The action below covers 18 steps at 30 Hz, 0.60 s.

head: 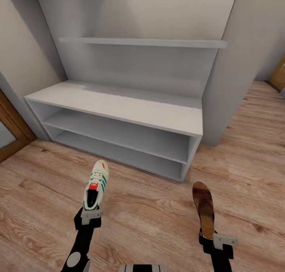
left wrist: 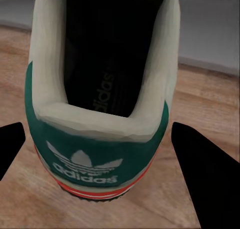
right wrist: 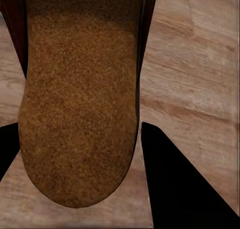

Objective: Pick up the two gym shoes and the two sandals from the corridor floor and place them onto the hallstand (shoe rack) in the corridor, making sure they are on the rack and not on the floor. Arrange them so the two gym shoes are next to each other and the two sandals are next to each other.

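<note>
Wooden floor point(head: 150, 220) runs through this hallway, and a pale grey shoe rack point(head: 118, 109) stands against the wall with bare shelves. Nothing sits on the rack yet, so the job looks like it is only starting. The left gripper point(head: 92, 215) holds one gym shoe point(head: 96, 184) by its green heel, toe pointing at the rack. In the left wrist view the two dark fingers point(left wrist: 207, 174) sit on each side of the heel point(left wrist: 90, 159), so the claw looks pinched on the shoe. The right gripper point(head: 219, 240) holds one sandal point(head: 204, 206) by its back end the same way, with a dark finger point(right wrist: 175, 184) right beside the cork footbed point(right wrist: 80, 104). Holding both by the heel probably lets the toes slide onto the rack first. I think the robot is carrying them over, one in each claw.
</note>
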Motion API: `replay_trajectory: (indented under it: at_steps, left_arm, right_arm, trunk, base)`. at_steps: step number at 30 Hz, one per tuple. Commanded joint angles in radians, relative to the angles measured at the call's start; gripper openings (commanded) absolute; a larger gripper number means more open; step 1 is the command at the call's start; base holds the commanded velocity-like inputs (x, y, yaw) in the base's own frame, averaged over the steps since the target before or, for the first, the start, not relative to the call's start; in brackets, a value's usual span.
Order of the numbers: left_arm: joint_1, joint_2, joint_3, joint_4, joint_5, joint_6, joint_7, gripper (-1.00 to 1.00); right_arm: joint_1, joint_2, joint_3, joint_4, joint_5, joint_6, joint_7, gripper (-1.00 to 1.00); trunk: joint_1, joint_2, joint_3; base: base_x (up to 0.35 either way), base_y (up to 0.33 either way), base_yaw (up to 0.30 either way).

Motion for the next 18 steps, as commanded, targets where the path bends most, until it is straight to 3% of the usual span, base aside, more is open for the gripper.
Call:
replay_trajectory:
  at_steps: [1,8,18]
  left_arm:
    - [0.000,0.000,0.000,0.000,-0.001,0.000,0.001,-1.00]
    - [0.000,0.000,0.000,0.000,-0.001,0.000,0.001,-1.00]
    - [0.000,0.000,0.000,0.000,-0.002,0.000,0.001,-1.00]
  right_arm:
    - [0.000,0.000,0.000,0.000,-0.003,-0.001,0.001,-1.00]
    - [0.000,0.000,0.000,-0.002,-0.003,-0.002,0.001,-1.00]
    - [0.001,0.001,0.000,-0.007,-0.003,-0.002,-0.001,-1.00]
  trunk:
    - [0.000,0.000,0.000]
    - [0.000,0.000,-0.002]
    - [0.000,0.000,-0.002]
  base:
    - [0.000,0.000,-0.287]
    - [0.000,0.000,-0.244]
    - [0.000,0.000,-0.052]
